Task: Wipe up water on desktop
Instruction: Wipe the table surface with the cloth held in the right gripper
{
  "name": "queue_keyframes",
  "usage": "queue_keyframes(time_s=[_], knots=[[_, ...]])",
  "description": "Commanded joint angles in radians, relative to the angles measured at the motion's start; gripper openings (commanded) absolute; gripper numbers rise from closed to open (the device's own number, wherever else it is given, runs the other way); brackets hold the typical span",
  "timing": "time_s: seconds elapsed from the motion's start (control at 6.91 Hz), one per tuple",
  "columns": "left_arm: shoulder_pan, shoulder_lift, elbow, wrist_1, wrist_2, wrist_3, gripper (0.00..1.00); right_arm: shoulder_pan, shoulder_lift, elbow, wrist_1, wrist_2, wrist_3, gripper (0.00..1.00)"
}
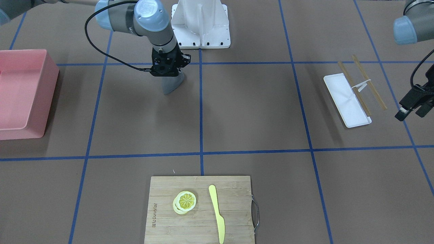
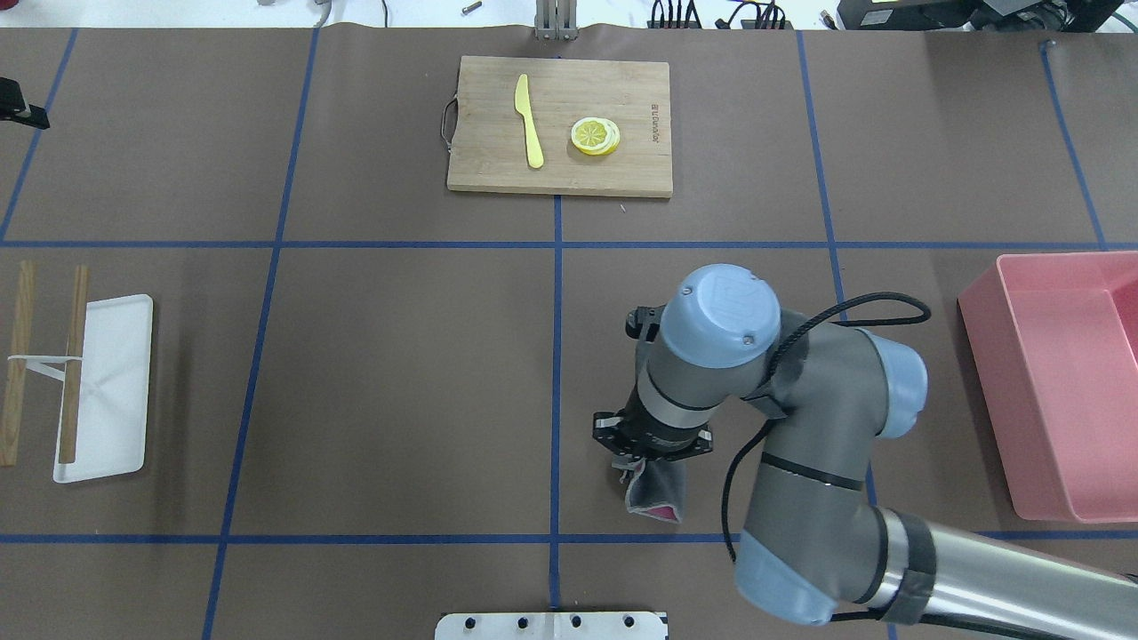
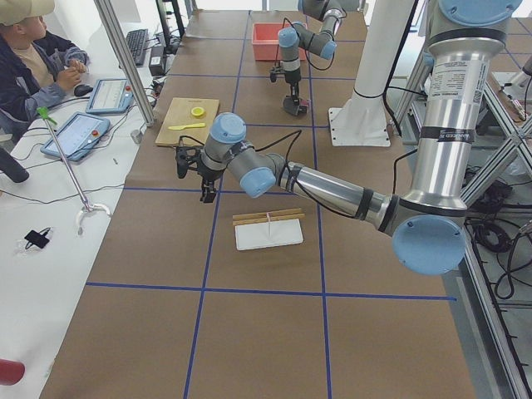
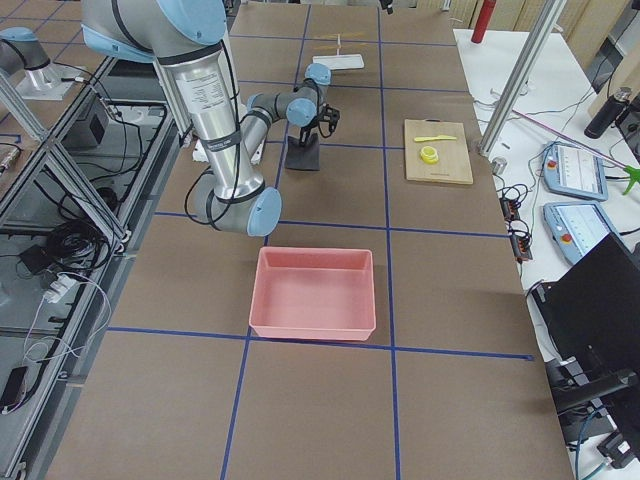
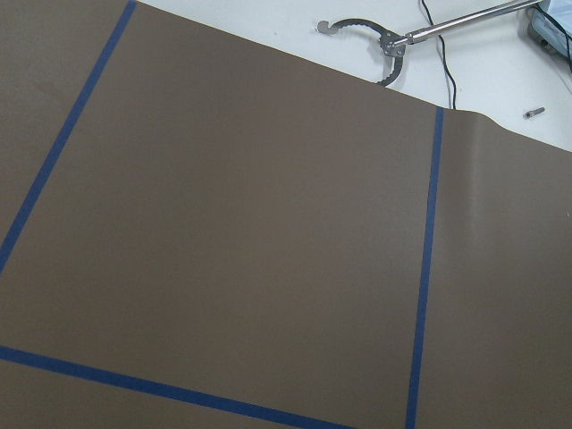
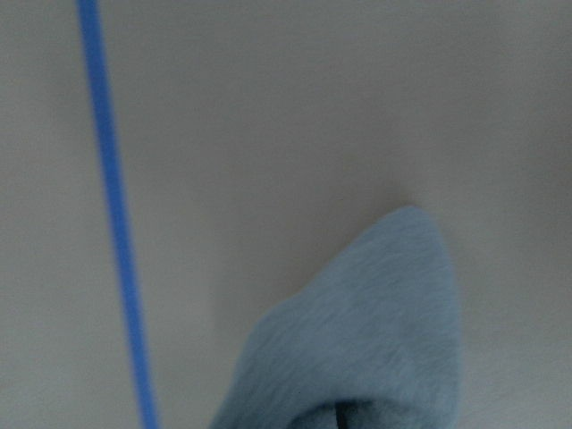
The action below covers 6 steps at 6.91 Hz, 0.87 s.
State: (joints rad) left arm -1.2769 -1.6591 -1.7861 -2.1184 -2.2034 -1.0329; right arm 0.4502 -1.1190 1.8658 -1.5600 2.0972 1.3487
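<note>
Grey cloth (image 2: 656, 493) is pinched at its top edge by the right pincer (image 2: 632, 464), hung limp over the desk (image 2: 400, 373) mid-near. It's soft, light and floppy, so probably best gripped bunched. Left pincer (image 1: 413, 109) is spread, empty. No water can be made out.

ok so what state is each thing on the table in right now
right gripper: shut on cloth
cloth: hanging bunched, tip near desktop, contact unclear
left gripper: open, empty
desktop: no water visible
pink bin: upright, empty
knife: flat on cutting board
lemon slices: stacked on the board
wooden bars: held apart by a white bracket, part of white rack
</note>
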Motion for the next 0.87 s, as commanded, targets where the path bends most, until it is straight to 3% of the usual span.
queue_keyframes(time_s=[0.0,0.14,0.43,0.58,0.72], knots=[[-0.002,0.002,-0.001,0.0,-0.004,0.001,0.97,0.15,-0.317,0.116,0.018,0.05,-0.269,0.0],[-0.002,0.002,-0.004,0.0,-0.004,0.001,0.97,0.201,-0.416,0.119,0.021,0.05,-0.398,0.0],[-0.002,0.002,-0.004,0.002,-0.004,0.001,0.97,0.261,-0.508,0.116,0.02,0.05,-0.544,0.0],[-0.002,0.002,-0.01,0.002,-0.006,0.001,0.97,0.254,-0.484,0.136,0.008,0.05,-0.528,0.0],[-0.004,0.002,-0.01,0.002,-0.016,0.001,0.97,0.21,-0.387,0.128,-0.011,0.079,-0.443,0.0]])
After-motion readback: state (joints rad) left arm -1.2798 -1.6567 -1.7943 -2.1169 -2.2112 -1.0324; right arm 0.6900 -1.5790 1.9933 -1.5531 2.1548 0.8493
